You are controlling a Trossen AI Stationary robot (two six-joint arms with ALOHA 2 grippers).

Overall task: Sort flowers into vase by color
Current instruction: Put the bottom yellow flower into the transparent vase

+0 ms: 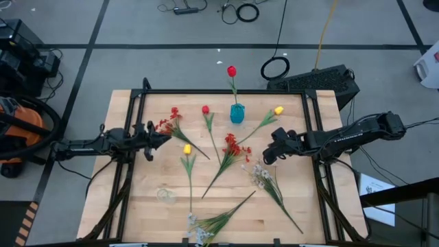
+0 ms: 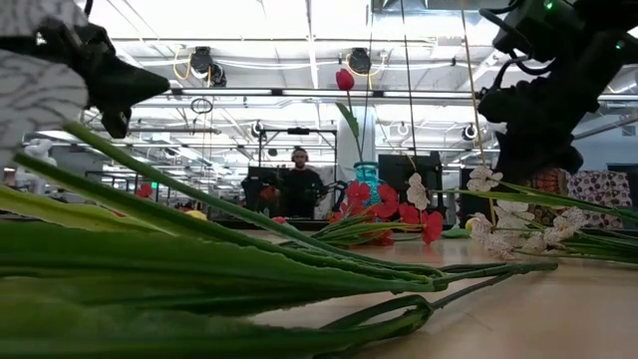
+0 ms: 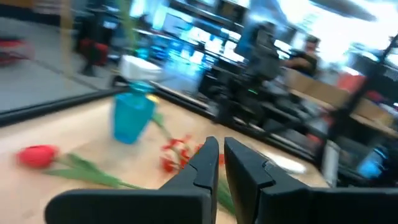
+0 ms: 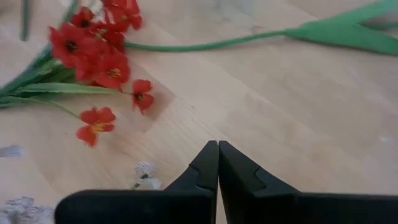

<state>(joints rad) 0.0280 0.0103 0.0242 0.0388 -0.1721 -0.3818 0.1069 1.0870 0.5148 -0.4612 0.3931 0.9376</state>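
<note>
A teal vase [image 1: 236,113] stands near the table's far edge with one red bud [image 1: 232,71] upright in it. On the wood lie a red bud [image 1: 205,110], two yellow buds [image 1: 278,110] [image 1: 187,149], two red sprays [image 1: 171,122] [image 1: 233,145] and two white sprays [image 1: 260,175] [image 1: 199,230]. A faint clear glass vase [image 1: 164,195] stands near the left front. My left gripper [image 1: 163,137] [image 3: 221,152] hovers shut beside the left red spray. My right gripper [image 1: 264,159] [image 4: 217,149] is shut above the wood, between the middle red spray [image 4: 99,50] and the white spray.
Long green leaves [image 2: 199,269] of the nearest white spray lie at the table's near edge, right before the low camera. A black frame rail [image 1: 219,92] runs along the far edge. A person [image 2: 299,179] stands in the room beyond the table. Bare wood [image 1: 322,185] shows at the right front.
</note>
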